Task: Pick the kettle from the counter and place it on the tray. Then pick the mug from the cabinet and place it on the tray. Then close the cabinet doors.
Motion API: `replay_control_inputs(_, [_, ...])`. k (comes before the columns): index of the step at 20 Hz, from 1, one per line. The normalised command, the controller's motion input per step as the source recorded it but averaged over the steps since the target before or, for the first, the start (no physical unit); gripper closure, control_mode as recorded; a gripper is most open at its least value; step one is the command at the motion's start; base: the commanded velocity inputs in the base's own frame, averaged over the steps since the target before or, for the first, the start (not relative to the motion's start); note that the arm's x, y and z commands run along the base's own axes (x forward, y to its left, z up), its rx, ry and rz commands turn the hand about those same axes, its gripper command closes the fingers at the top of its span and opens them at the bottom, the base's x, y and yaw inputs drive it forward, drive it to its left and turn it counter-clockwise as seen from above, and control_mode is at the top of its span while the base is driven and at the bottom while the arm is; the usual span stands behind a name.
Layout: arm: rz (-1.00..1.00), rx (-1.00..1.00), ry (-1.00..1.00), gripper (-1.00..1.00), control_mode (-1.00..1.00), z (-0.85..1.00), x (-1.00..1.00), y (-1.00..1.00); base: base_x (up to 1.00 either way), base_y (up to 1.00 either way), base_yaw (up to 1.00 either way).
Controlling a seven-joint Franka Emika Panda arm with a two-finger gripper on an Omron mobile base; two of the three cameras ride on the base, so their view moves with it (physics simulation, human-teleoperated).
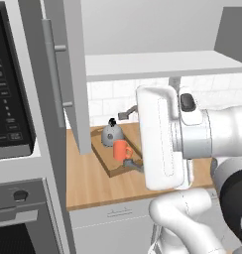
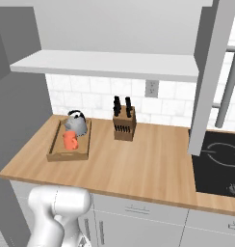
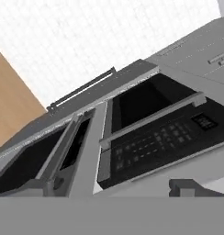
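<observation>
The silver kettle (image 1: 112,133) (image 2: 76,123) and the orange mug (image 1: 121,150) (image 2: 70,140) both stand on the wooden tray (image 1: 109,165) (image 2: 56,150) on the counter (image 1: 93,186) (image 2: 143,159). The cabinet is open, and its white shelf (image 1: 162,64) (image 2: 110,63) is bare. Its left door (image 1: 76,74) stands edge-on with its bar handle (image 1: 56,74); the right door (image 2: 213,72) juts out too. My gripper (image 1: 124,140) (image 3: 114,186) is open with nothing in it. It hangs in front of the tray and faces left toward the oven column.
A black microwave panel (image 1: 9,114) (image 3: 155,142) and an oven (image 1: 19,218) fill the column at the left. A knife block (image 2: 124,124) stands mid-counter by the tiled wall. A black cooktop (image 2: 218,159) lies at the right.
</observation>
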Motion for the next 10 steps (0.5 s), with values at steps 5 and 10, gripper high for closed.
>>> replay_control_inputs(5, [0.06,-0.02,-0.3,-1.0,-1.0,0.35,-0.22,0.64,0.0,0.0,0.0])
replay_control_inputs(10, [0.01,-0.01,-0.26,-1.0,-1.0,0.15,0.01,0.65,0.0,0.0,0.0])
